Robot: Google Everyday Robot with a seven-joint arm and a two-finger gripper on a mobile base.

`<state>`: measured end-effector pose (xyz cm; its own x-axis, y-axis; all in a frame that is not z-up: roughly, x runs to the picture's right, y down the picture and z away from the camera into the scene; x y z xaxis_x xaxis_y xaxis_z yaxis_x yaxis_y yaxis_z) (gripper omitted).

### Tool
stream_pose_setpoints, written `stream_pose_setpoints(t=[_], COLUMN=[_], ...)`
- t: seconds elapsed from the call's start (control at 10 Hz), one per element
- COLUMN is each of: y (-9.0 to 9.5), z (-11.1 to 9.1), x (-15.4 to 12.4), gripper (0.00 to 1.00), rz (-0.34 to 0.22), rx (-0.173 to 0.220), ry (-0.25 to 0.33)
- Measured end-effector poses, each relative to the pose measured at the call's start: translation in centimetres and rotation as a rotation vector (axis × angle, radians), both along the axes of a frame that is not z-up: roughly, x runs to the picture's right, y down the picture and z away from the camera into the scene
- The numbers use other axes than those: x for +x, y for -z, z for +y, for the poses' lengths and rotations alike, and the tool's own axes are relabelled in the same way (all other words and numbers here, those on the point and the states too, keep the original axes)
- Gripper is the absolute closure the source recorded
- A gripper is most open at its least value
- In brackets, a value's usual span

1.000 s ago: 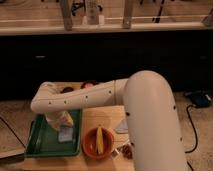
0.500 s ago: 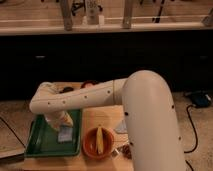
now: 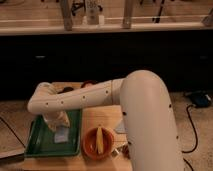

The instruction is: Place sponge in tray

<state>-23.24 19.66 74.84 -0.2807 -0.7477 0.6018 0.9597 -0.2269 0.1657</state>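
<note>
Sponge [image 3: 61, 136] job: big white arm [image 3: 100, 95] reaches left over wooden table [image 3: 100, 120]; green tray [image 3: 39, 145]; orange bowl [image 3: 90, 145] beside it; gripper [image 3: 56, 121] low over tray, grip can't tell; pale blue sponge in tray, just beneath gripper.

We see the white arm [image 3: 85, 96] stretched left across the wooden bench [image 3: 102, 116]. Its gripper [image 3: 56, 121] hangs low over the green tray [image 3: 36, 146], just above a pale sponge [image 3: 61, 135] lying inside. An orange bowl [image 3: 89, 147] stands just beside the tray.
</note>
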Motion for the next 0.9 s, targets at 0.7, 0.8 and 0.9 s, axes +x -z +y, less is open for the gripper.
stream_pose_setpoints(t=[0.7,0.8,0.9], y=[-0.01,-0.03,-0.03], z=[-0.30,-0.31,-0.32], x=[-0.69,-0.68,-0.70], gripper=[0.20,0.20,0.20], rz=[-0.036,-0.036,-0.036], rx=[0.015,0.016,0.016], ry=[0.039,0.039,0.039])
